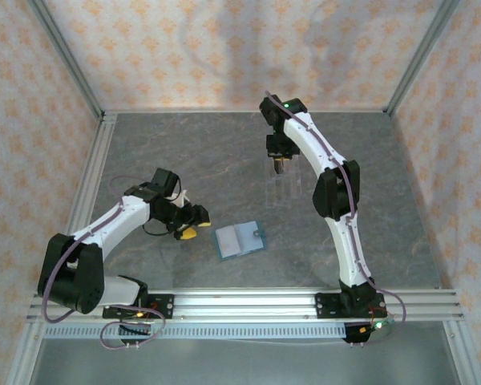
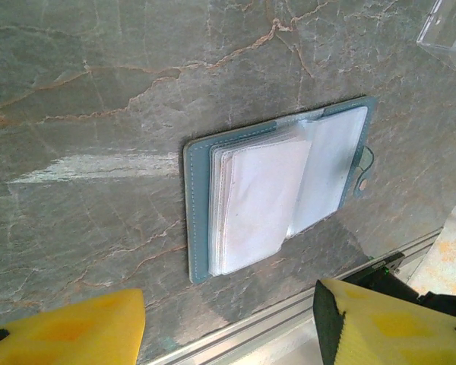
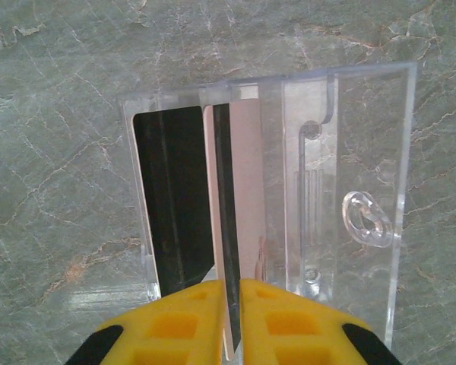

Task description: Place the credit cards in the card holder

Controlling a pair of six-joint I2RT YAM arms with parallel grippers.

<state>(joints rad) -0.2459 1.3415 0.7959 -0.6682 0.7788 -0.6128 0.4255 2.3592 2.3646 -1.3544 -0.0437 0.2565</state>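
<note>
From above: shows the card holder [image 1: 240,239] lying open at lower centre of the table [image 1: 184,152], teal rim around pale pages, too small for finer detail. Places the left gripper [image 1: 194,223] just left of it, fingers spread around nothing, and the right gripper [image 1: 279,166] above centre, over the clear stand [image 1: 287,191], jaws unreadable there. Left wrist: shows the holder mid-frame, stitched teal cover, cloudy plastic sleeves fanned, small tab at its right edge; crops the yellow fingers [image 2: 68,331] at the bottom corners. Right wrist: shows yellow pads [image 3: 182,327] pressed together on the pinkish card [image 3: 247,182] upright in the stand, beside a dark card [image 3: 175,198]; hides part of the dark card's near end.
</note>
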